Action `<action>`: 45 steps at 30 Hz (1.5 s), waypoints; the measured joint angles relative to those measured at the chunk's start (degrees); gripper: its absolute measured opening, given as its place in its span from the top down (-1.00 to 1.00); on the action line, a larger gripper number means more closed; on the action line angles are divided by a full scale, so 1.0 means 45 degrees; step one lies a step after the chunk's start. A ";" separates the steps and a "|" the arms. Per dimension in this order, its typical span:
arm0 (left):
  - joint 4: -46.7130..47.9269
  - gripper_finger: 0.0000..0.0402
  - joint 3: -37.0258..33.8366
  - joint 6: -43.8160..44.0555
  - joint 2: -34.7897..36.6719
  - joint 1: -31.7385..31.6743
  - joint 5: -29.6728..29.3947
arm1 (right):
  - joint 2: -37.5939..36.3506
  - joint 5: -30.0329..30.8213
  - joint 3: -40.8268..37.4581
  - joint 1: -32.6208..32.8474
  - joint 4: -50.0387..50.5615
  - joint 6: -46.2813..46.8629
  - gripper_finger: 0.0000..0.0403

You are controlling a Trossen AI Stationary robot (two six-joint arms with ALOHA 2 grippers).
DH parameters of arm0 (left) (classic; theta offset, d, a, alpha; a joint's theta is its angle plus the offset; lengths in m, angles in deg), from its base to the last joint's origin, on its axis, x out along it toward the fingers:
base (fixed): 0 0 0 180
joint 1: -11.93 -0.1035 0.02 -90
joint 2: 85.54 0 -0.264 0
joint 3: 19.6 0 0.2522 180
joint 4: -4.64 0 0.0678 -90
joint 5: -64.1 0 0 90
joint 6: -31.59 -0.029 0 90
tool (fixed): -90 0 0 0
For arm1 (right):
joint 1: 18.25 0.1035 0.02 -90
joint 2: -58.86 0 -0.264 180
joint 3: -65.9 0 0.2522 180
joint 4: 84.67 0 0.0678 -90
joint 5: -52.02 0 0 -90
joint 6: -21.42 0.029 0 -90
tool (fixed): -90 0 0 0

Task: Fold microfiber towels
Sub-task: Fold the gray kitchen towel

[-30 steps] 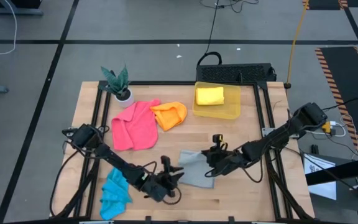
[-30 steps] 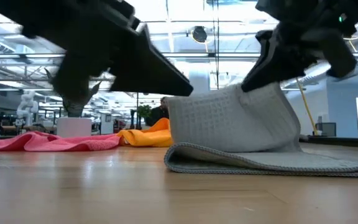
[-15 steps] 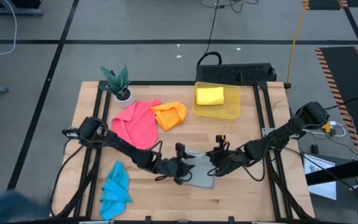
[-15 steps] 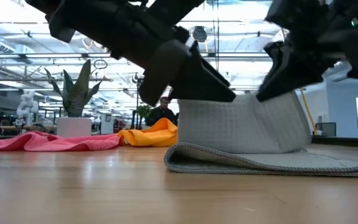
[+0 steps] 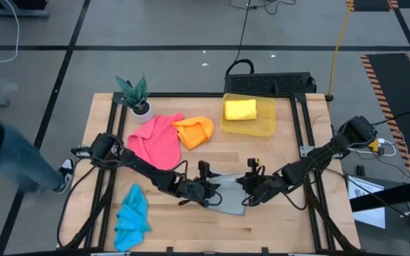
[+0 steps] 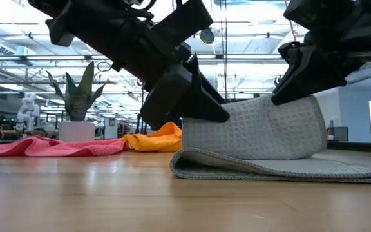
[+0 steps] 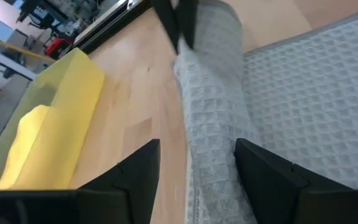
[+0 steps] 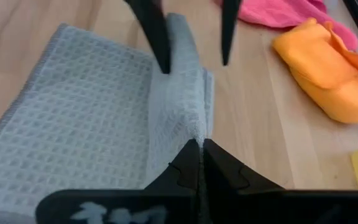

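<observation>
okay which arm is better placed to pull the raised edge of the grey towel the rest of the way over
Probably the right: the right gripper is shut on the grey towel's lifted edge, while the left gripper only straddles it, open.

— What surrounds the worktop [image 5: 276, 153]?
— Grey floor [image 5: 155, 32] crossed by dark lines, hazard-striped mat [image 5: 397, 85] at one side.
— And beyond?
— A bright hall, ceiling trusses [image 6: 37, 61] overhead.

A: anyone spot any text, labels or brand names in these shots?
B: nope, nothing readable anywhere. No logos, numbers or signs that I can make out in any view.
</observation>
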State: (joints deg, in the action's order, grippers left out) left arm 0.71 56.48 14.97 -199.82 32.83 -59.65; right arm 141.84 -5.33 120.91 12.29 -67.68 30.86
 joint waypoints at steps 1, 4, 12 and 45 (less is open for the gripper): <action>-0.0002 -0.06 0.0000 0.0014 0.0000 -0.0052 0.0249 | 0.0000 -0.0067 0.0000 0.0038 0.0004 -0.0002 0.98; 0.0088 -0.05 0.0000 0.0005 0.0000 -0.0201 0.1682 | 0.0000 -0.0680 0.0000 0.0074 0.0003 -0.0007 0.98; 0.1313 -0.05 0.0000 0.0626 0.0000 -0.0359 0.3223 | 0.0224 -0.2246 0.0000 0.0061 -0.0487 -0.0345 0.90; 0.1904 0.91 0.0000 0.1568 0.0000 0.0879 0.0614 | 0.3435 0.0628 0.0000 0.2229 -0.2005 0.0498 0.06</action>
State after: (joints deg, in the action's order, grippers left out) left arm 9.28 56.48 22.03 -199.82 36.79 -56.89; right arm 157.30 -2.50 120.91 22.32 -76.70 33.10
